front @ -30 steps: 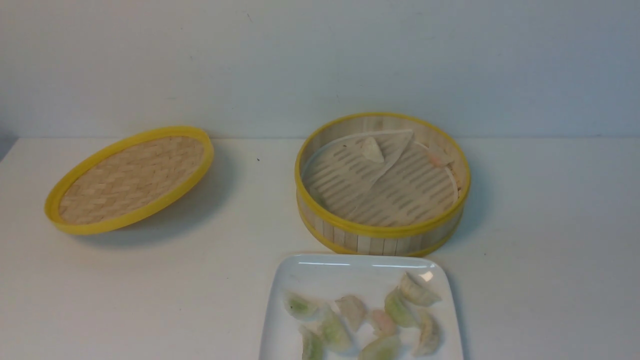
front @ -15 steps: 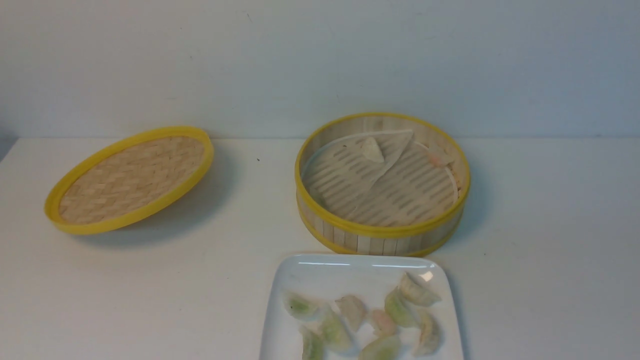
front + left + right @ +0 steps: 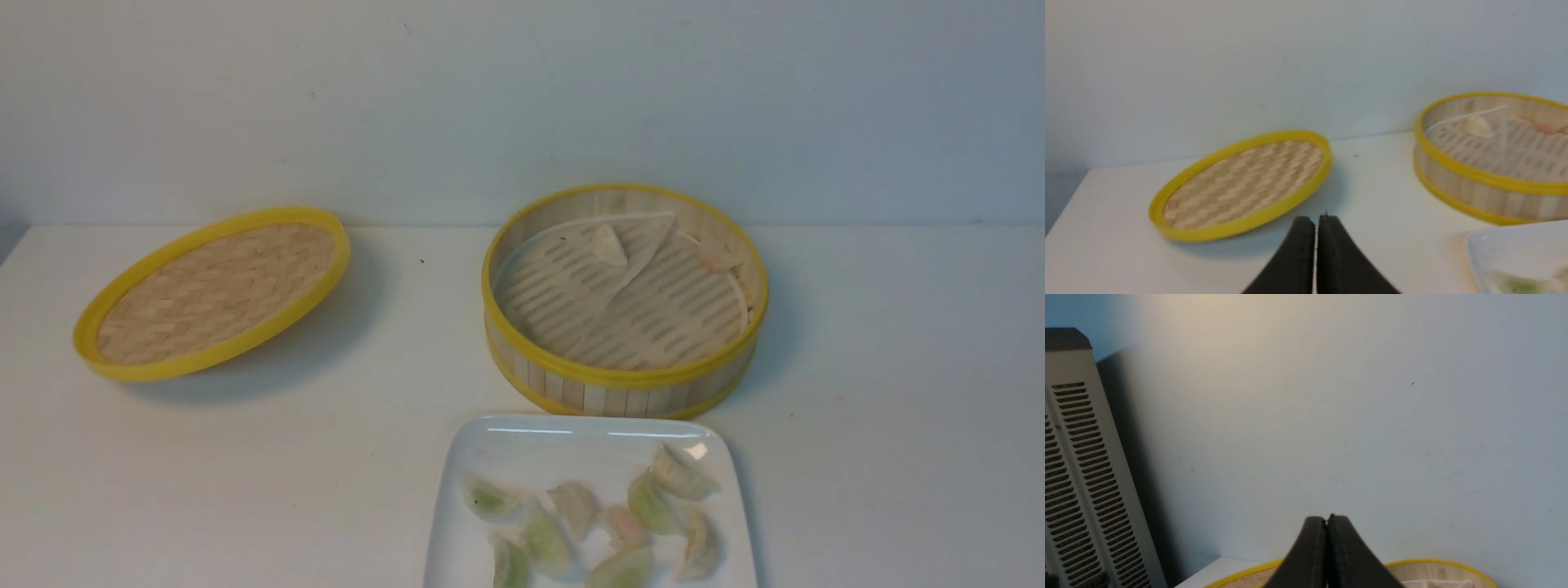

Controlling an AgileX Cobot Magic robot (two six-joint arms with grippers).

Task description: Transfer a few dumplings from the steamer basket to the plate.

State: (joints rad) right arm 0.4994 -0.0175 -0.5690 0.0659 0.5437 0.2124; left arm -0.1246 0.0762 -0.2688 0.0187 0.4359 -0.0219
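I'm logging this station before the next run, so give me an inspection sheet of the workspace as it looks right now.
Surface: white table, a few small specks.
Job's things: steamer basket upright, liner partly folded, a whitish piece and a pinkish piece left inside; plate in front of it, carrying several dumplings.
Clutter: woven lid lying tilted, left of the basket.
Grippers: left gripper shut and empty; right gripper shut and empty, raised, facing the wall.
Cables: nothing seen.
Surroundings: plain pale wall; vented grey unit in the right wrist view.
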